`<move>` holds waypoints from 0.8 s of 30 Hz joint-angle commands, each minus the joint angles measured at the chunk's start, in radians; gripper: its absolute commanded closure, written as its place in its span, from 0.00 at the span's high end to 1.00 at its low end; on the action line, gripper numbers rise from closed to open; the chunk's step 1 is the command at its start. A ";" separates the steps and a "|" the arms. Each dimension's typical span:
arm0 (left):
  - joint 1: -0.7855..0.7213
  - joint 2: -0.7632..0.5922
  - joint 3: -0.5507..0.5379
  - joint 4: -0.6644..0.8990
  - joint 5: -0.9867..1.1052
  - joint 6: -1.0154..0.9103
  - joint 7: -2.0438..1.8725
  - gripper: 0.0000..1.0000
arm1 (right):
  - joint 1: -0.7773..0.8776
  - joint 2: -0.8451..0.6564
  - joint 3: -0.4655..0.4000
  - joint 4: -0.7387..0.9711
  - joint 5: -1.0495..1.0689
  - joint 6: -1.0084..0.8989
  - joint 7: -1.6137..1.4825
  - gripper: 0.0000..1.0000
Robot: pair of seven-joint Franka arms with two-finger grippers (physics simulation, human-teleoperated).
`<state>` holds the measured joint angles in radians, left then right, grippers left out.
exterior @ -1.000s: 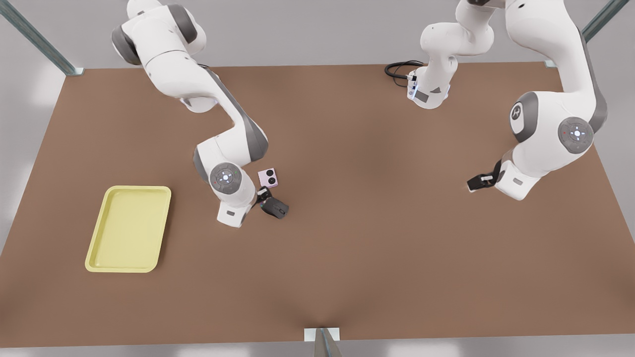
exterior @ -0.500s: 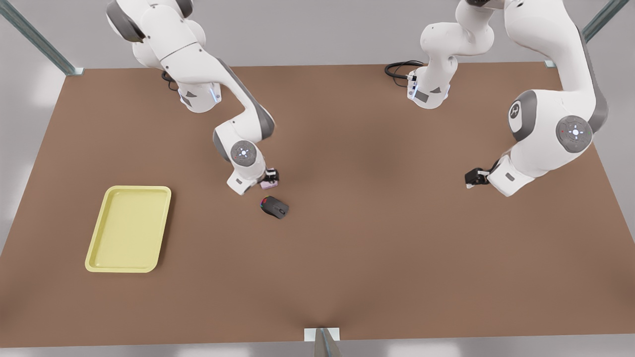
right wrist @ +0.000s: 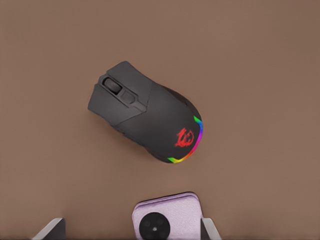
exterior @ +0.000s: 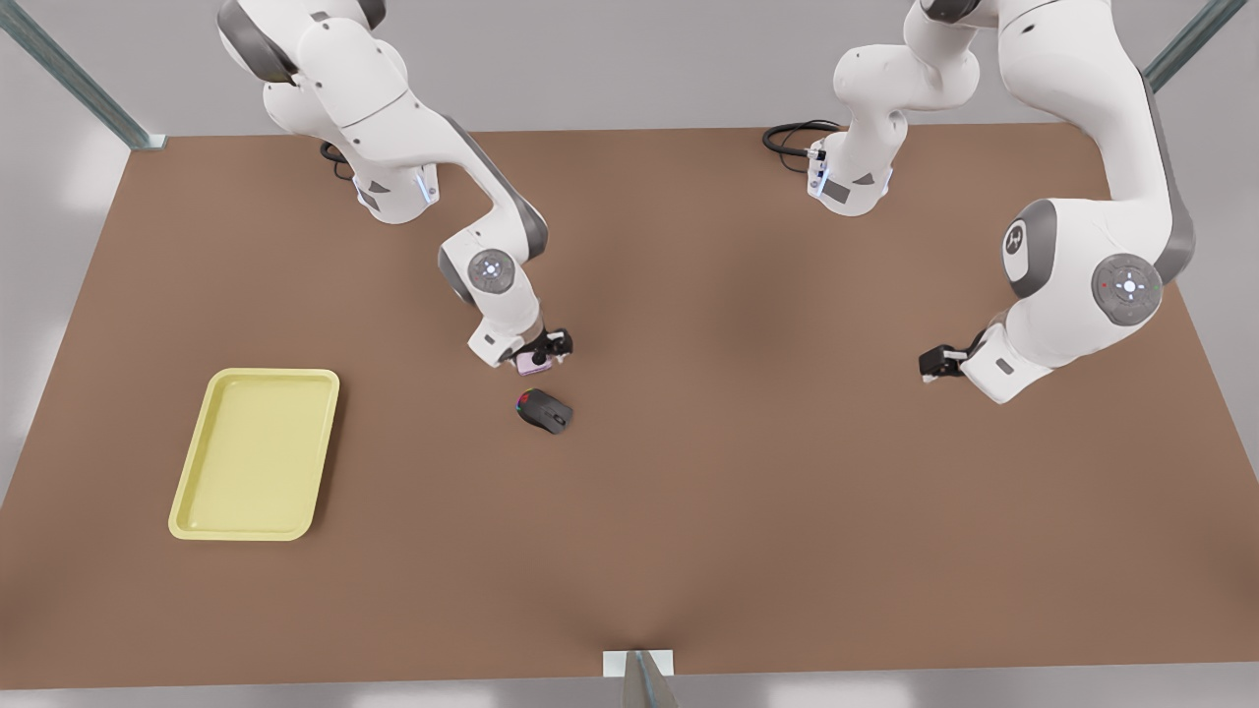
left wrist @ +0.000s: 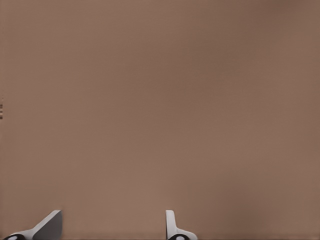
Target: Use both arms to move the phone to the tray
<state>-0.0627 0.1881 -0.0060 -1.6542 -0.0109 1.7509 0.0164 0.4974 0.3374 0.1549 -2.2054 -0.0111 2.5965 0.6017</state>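
Observation:
The pale pink phone (exterior: pixel 534 367) (right wrist: pixel 167 216) lies flat on the brown table, one black circle showing on its face. My right gripper (exterior: pixel 547 351) (right wrist: pixel 130 228) hangs right over it, on the front view's left. It is open, with the phone between its fingers and one finger close against the phone's edge. The pale yellow tray (exterior: pixel 256 452) lies far off toward the front view's left. My left gripper (exterior: pixel 934 362) (left wrist: pixel 110 229) waits open over bare table on the front view's right.
A dark grey computer mouse (exterior: pixel 544 411) (right wrist: pixel 145 116) with coloured lights sits just beside the phone, on the near side. A black cable (exterior: pixel 787 138) coils by the far arm base. Metal frame posts stand at the table's corners.
The right gripper has moved from over the mouse back to the phone and now straddles it. The left arm has shifted slightly. Phone, mouse and tray have not moved.

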 commanded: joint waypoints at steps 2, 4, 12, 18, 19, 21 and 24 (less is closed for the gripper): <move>-0.009 -0.029 -0.008 0.001 0.003 -0.013 -0.030 1.00 | -0.002 0.000 0.002 -0.020 0.000 0.028 -0.197 1.00; -0.009 -0.140 -0.037 -0.002 0.005 -0.037 -0.018 1.00 | -0.008 0.006 -0.003 -0.022 0.000 0.028 -0.235 1.00; -0.009 -0.363 -0.037 -0.202 0.006 -0.016 0.033 1.00 | 0.001 0.048 -0.003 -0.048 0.002 0.028 -0.249 1.00; -0.009 -0.355 -0.031 -0.205 0.008 -0.036 0.028 1.00 | 0.001 0.071 -0.003 -0.048 -0.021 0.033 -0.250 1.00; -0.009 -0.355 -0.031 -0.205 0.008 -0.036 0.020 1.00 | 0.003 0.071 -0.003 -0.048 -0.023 0.033 -0.250 1.00; -0.009 -0.357 -0.031 -0.205 0.008 -0.042 0.010 1.00 | 0.001 0.081 -0.003 -0.048 -0.024 0.034 -0.250 1.00; -0.009 -0.357 -0.031 -0.205 0.008 -0.044 0.008 1.00 | -0.002 0.097 -0.005 -0.048 -0.038 0.039 -0.250 1.00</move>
<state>-0.0719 -0.1674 -0.0371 -1.8597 -0.0039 1.7159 0.0289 0.4944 0.4302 0.1512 -2.2538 -0.0424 2.6297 0.4263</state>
